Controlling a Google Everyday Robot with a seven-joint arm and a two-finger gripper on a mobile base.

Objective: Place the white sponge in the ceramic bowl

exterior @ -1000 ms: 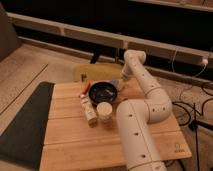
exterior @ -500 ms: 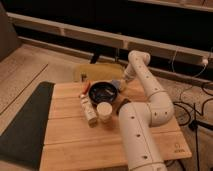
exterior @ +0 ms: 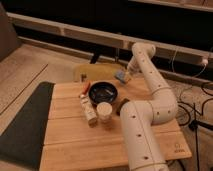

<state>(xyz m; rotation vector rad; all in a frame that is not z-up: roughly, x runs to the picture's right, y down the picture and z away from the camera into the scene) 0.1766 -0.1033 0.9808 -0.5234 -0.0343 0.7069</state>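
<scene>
**Sponge is up in the air, bowl has nothing in it – quick head count**

One arm, one gripper. The arm rises from the near right of the wooden table, bends at a fat elbow, and runs up and back over the far edge. The gripper hangs at the far end of it, pointing down and to the left, behind the bowl and a bit to its right.

As far as I can make out, it's pinching the white sponge. That's one small bluish block with a paler face, sitting right at the gripper's tip and lifted off the wood. It's near the bowl's far right side, not over the middle and not touching it.

One ceramic bowl: dark, glossy, round, upright on the table toward the back. I can't see anything inside it.

The rest, one of each:
- a cream cup, upright, just in front of the bowl
- a tall cream carton, tilted, just left of the cup
- a small red thing against the bowl's left side, too small to say what it is
- a yellowish flat thing behind the table's far edge
- a dark mat on the floor to the left of the table
</scene>
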